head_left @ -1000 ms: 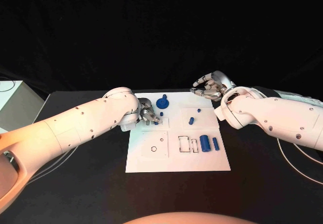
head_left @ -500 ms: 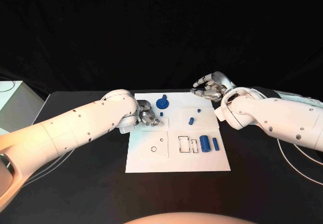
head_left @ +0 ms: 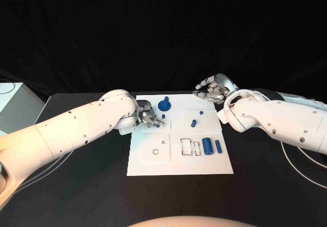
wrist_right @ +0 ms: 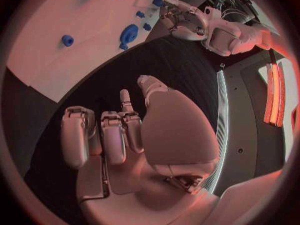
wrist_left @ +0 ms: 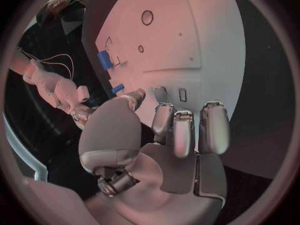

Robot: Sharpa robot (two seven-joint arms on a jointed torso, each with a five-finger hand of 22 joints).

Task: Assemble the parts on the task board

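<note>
In the head view the left hand (head_left: 149, 118) hangs low over the board (head_left: 180, 163) at its left edge, fingers curled toward a small blue peg (head_left: 164, 115) just beyond their tips; whether they pinch anything I cannot tell from here. A blue knob (head_left: 164, 103) sits a little farther past the fingers, and two blue cylinders (head_left: 212, 145) lie by the slots well to the fingers' right. The right hand (head_left: 212, 91) hovers above the board's far right corner, off the parts, fingers curled in on nothing that I can see. In the left wrist view the fingers (wrist_left: 181, 130) are loosely bent with gaps between them and nothing between them and the thumb, so that hand looks empty, with the board (wrist_left: 187, 40) ahead of the tips. In the right wrist view the fingers (wrist_right: 106, 135) lie folded together over the dark counter (wrist_right: 156, 60), holding nothing, the board (wrist_right: 56, 60) and knob (wrist_right: 129, 34) well ahead of them. The likely risk is the left fingers knocking the small peg aside or tipping it, since they close in from a steep angle beside it.
</note>
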